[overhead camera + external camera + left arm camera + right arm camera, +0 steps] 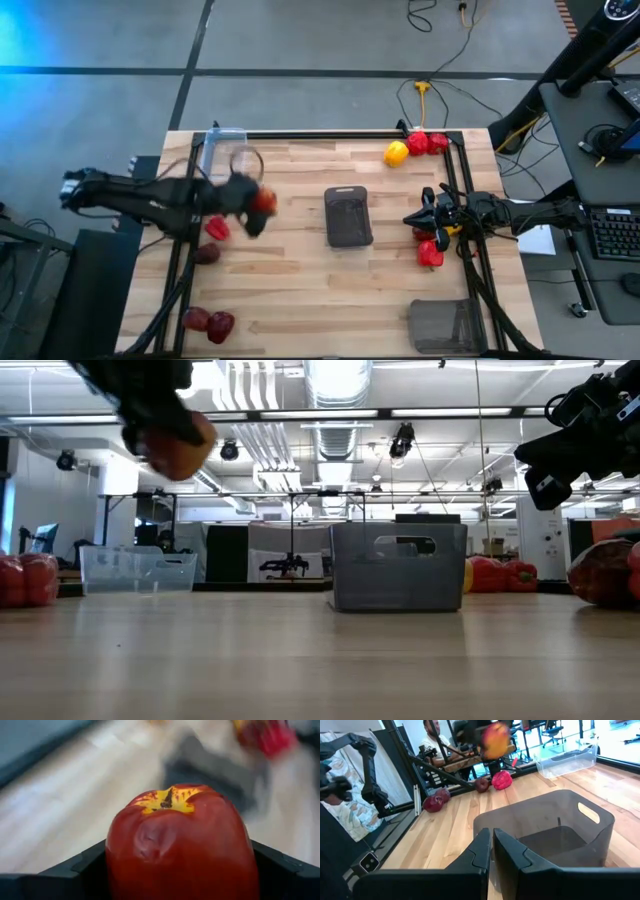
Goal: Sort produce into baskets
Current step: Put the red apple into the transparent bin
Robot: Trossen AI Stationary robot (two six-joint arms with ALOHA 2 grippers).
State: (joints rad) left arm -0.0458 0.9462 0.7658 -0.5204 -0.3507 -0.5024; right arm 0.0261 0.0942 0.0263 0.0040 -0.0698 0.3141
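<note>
My left gripper (256, 208) is shut on a dark red apple (264, 201), held high over the table's left half; it also shows in the low view (176, 446) and fills the left wrist view (177, 845). My right gripper (414, 217) is shut and empty, hovering to the right of the middle dark basket (348, 216), and its fingers show closed in the right wrist view (492, 845). A clear basket (224, 150) stands at the far left. A second dark basket (445, 325) stands at the near right. My left gripper pinches the apple by its two opposite sides (112, 865) between its two fingers (75, 870). The apple's stem dimple (168, 800) faces away from the wrist. The fingers come from the table's left, slanting down. The apple is lifted well clear of the table.
A red pepper (217, 228) and an apple (206, 253) lie below my left gripper, and two apples (208, 322) lie near the front left. A yellow pepper (396, 152) and red peppers (427, 142) lie at the far right; another red pepper (430, 253) lies by my right gripper.
</note>
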